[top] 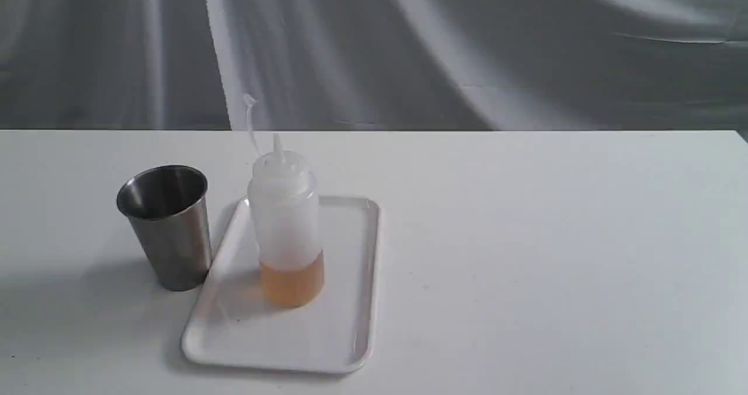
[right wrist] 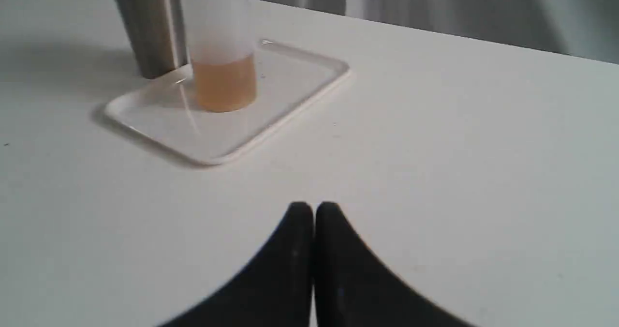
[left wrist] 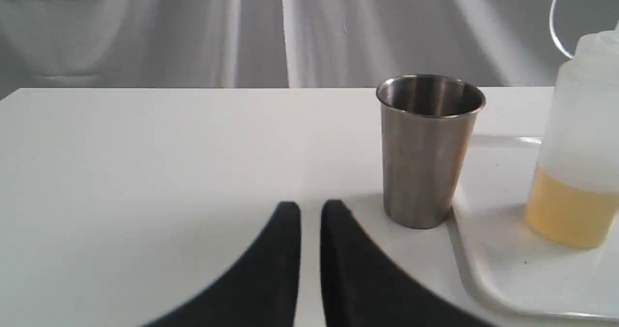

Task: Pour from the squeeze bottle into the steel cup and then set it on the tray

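Note:
The squeeze bottle (top: 286,225) stands upright on the white tray (top: 292,342), with amber liquid filling its lower part and its cap strap curling up behind the nozzle. The steel cup (top: 169,231) stands upright on the table, touching or nearly touching the tray's left rim. In the left wrist view, my left gripper (left wrist: 312,206) is held well up over bare table a short way from the cup (left wrist: 423,157), its black fingers a thin slit apart and empty. My right gripper (right wrist: 314,206) is shut on nothing, well back from the tray (right wrist: 300,70) and bottle (right wrist: 220,41). Neither gripper shows in the exterior view.
A white table (top: 555,255) carries everything, with bare surface stretching to the right of the tray. A grey draped cloth (top: 467,50) hangs behind the table's far edge.

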`<state>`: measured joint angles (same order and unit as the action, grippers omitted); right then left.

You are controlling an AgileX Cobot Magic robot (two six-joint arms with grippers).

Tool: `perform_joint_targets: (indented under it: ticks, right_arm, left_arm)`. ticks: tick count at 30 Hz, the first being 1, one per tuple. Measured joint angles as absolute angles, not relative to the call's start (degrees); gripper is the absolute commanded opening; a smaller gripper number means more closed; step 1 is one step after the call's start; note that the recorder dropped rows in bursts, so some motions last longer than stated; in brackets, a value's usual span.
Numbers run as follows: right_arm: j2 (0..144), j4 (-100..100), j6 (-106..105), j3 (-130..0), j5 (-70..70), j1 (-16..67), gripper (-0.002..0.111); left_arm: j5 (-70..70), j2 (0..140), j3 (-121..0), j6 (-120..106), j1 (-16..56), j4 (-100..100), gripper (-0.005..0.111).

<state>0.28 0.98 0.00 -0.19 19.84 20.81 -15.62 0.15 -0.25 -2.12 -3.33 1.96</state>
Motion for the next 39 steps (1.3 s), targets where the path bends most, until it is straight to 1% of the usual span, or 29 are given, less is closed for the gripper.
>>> perform_joint_targets:
  ticks: [14, 39]
  right_arm:
    - [0.28, 0.98, 0.0, -0.19, 19.7, 4.21, 0.0]
    - [0.28, 0.0, -0.78, -0.19, 19.8, -8.68, 0.0]
  left_arm:
    - [-15.62, 0.15, -0.26, -2.12, -3.33, 1.96, 0.008]
    - [-15.62, 0.15, -0.26, -2.12, -3.33, 1.96, 0.008]
